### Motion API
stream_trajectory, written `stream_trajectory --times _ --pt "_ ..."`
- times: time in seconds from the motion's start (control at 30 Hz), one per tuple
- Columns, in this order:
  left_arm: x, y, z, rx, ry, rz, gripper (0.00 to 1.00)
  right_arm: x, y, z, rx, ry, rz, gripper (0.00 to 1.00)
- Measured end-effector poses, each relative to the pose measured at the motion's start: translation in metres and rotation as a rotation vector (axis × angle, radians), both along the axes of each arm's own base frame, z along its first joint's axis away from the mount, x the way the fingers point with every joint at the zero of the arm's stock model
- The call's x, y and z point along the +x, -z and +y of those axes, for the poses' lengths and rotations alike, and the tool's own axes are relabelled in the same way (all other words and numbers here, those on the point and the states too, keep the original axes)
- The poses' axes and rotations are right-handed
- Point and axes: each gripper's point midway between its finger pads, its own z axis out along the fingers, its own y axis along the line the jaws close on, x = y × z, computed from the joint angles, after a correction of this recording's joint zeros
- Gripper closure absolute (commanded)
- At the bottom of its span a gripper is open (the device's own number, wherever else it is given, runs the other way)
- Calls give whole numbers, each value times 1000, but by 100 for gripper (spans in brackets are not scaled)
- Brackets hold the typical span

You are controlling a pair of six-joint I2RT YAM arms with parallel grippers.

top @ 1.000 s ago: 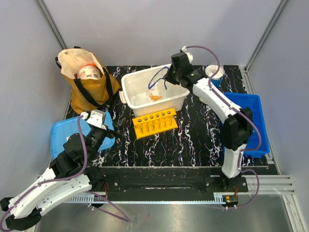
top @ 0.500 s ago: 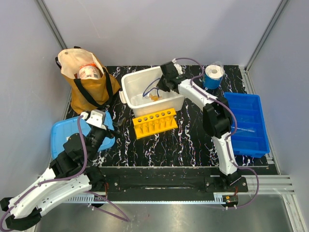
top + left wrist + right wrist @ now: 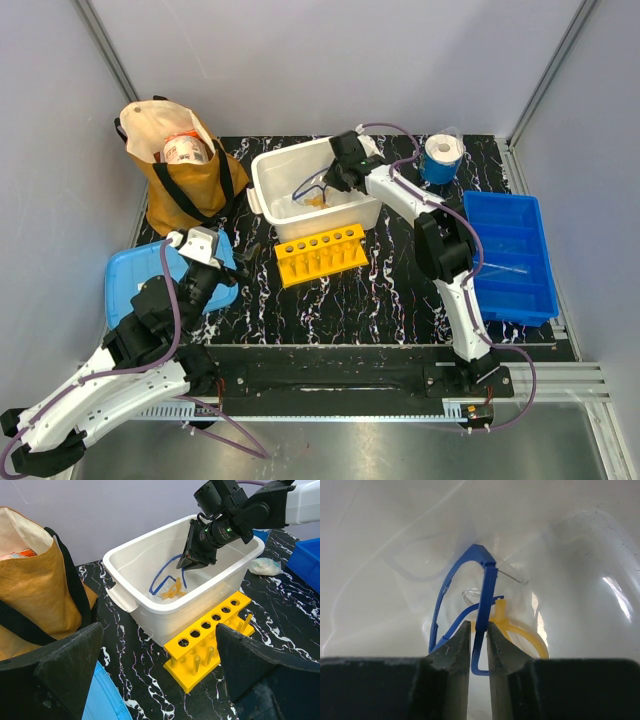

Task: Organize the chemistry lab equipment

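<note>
The clear safety glasses with blue frame [image 3: 311, 186] hang inside the white tub [image 3: 268, 168]. My right gripper [image 3: 336, 178] reaches into the tub from the right and is shut on one blue temple arm [image 3: 485, 587]. The yellow-orange knotted piece [image 3: 320, 201] lies on the tub floor under the glasses, and shows in the right wrist view [image 3: 522, 631]. In the left wrist view the glasses [image 3: 167, 572] sit below the right gripper [image 3: 189, 564]. My left gripper [image 3: 160, 665] is open and empty, high over the table left of the tub. A small clear packet [image 3: 264, 566] lies right of the tub.
A yellow test tube rack [image 3: 320, 252] stands in front of the tub. The brown cloth bag [image 3: 180, 178] stands at the back left. A blue lid [image 3: 125, 287] lies by my left gripper. A blue bin [image 3: 512, 255] with a thin clear tube [image 3: 500, 268] sits at right, a blue roll [image 3: 441, 155] behind.
My right gripper has moved left and down from above the tub's back right corner into the tub, carrying the glasses. The left arm has not moved.
</note>
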Motion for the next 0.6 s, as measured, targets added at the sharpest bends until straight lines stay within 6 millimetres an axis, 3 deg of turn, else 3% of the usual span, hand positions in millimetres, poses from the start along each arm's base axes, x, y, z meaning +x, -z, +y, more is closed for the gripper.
stream_trajectory --times 0.13,0.27,0.47,0.6 --pt "0 0 0 0 0 0 1 2 -1 -4 -21 16 -3 67" --pt "0 0 0 1 0 0 1 5 -14 -4 -38 -3 -26 60" --pt "0 0 0 1 0 -1 1 12 -74 0 -73 -86 -134 52" --pt "0 0 0 2 0 -1 1 1 -118 -9 -123 -140 -205 50"
